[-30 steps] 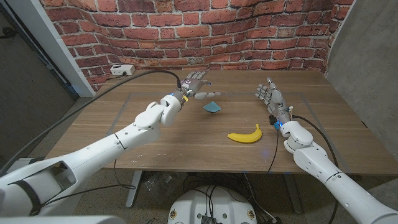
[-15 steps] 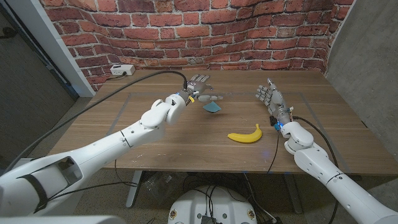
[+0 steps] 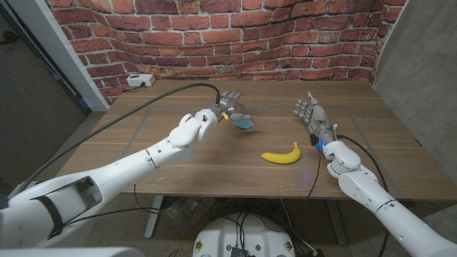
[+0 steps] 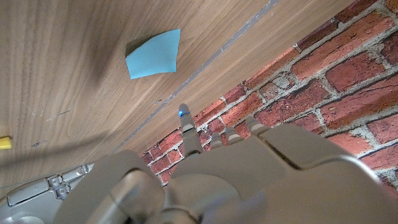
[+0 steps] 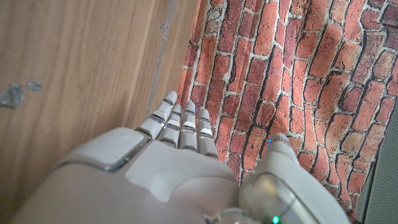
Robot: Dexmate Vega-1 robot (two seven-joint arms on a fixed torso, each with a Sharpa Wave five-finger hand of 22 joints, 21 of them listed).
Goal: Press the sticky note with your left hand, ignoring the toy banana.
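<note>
A blue sticky note (image 3: 245, 123) lies on the wooden table (image 3: 207, 168) near the middle, one corner lifted. My left hand (image 3: 232, 106) hovers just behind and left of it, fingers spread, holding nothing. In the left wrist view the sticky note (image 4: 153, 53) shows beyond the left hand (image 4: 205, 174), with bare wood between them. The yellow toy banana (image 3: 281, 155) lies nearer the front, right of the note. My right hand (image 3: 308, 111) stands at the right with fingers straight and nothing in it; the right hand (image 5: 174, 158) faces the brick wall.
A white power strip (image 3: 141, 81) sits at the table's back left corner. A black cable (image 3: 143, 96) arcs over the table to my left wrist. A brick wall (image 3: 285, 36) stands behind the table. A faint taped line (image 3: 146, 114) marks the tabletop.
My left hand has moved down, closing on the sticky note. The note, the banana and my right hand have stayed put.
</note>
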